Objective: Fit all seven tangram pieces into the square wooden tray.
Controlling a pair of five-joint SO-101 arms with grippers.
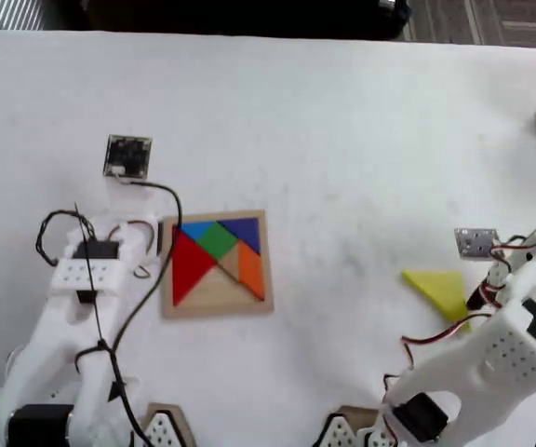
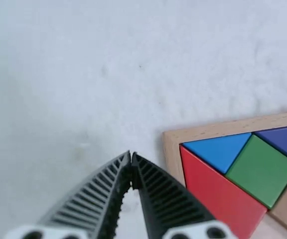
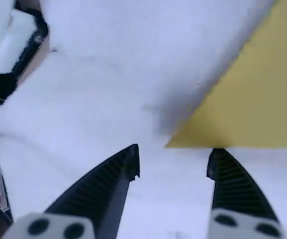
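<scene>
Just left of the tray [image 1: 265, 264], the left hand [image 2: 131, 164] sits low over the white worktop [image 1: 342, 130] with its two ribbed black fingers pressed together at the tips, holding nothing. Its own wrist view shows this clearly. From above, the arm's white body covers the fingers.

The tray is a pale wooden square with a raised rim. Inside lie a light blue triangle [image 1: 196, 229], a green square [image 1: 218, 240] and a dark blue piece [image 1: 245, 231] along the far side. A big red triangle [image 1: 189, 265] is on the left and an orange piece [image 1: 250, 265] on the right. The strip nearest the arms is bare wood. The left wrist view catches one corner of the tray, with the pieces cut off at the frame edge.

Well to the right of the tray, a yellow triangle [image 1: 438, 289] lies flat on the worktop, one corner tucked under the right arm. The right hand [image 3: 174, 162] is spread wide and empty, one fingertip just beside the triangle's edge. Whether it touches is hard to tell.
</scene>
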